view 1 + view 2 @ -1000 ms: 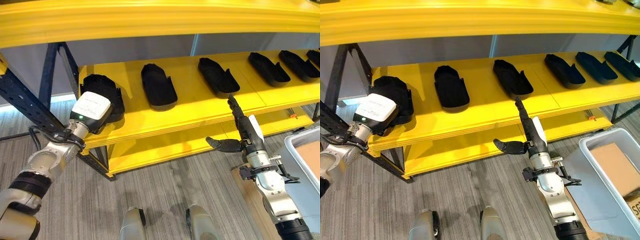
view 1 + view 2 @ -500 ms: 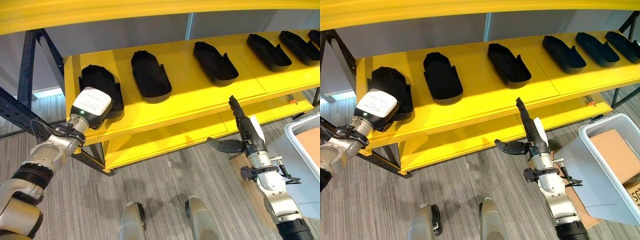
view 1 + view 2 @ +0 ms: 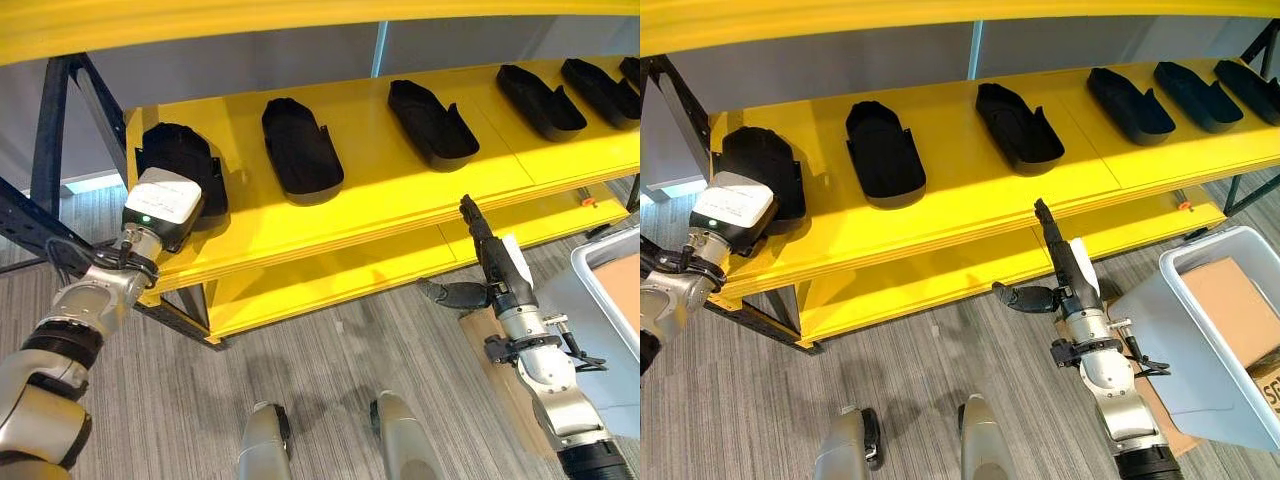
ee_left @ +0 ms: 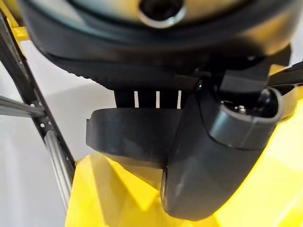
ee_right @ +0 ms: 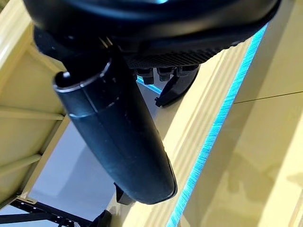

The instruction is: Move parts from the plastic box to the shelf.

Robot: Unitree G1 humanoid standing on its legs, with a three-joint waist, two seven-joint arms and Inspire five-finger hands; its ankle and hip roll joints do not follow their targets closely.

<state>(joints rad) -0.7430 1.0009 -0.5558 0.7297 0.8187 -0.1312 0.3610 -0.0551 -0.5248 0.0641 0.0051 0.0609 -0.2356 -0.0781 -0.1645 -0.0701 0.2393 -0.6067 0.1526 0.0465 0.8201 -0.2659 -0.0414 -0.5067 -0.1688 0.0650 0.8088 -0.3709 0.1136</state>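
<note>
The yellow shelf [image 3: 380,200] carries a row of several black moulded parts [image 3: 300,150]. At its far left end my left hand [image 3: 160,205] is shut on one more black part [image 3: 175,160], which rests on the board. In the left wrist view the fingers reach over that part's [image 4: 128,137] rim and the thumb [image 4: 203,170] lies against its outside. My right hand [image 3: 497,268] is open and holds nothing, just below the shelf's front edge, with fingers pointing forward and thumb [image 5: 118,132] spread. The grey plastic box [image 3: 1200,330] stands on the floor at the right.
A brown cardboard piece [image 3: 1240,335] lies in the box. A lower yellow board [image 3: 330,280] sits under the main one, and another yellow board [image 3: 300,15] runs overhead. Dark steel frame bars [image 3: 40,230] stand at the shelf's left end.
My left hand has slid the black part leftward along the shelf to its far end. The right hand has dropped slightly and stays open.
</note>
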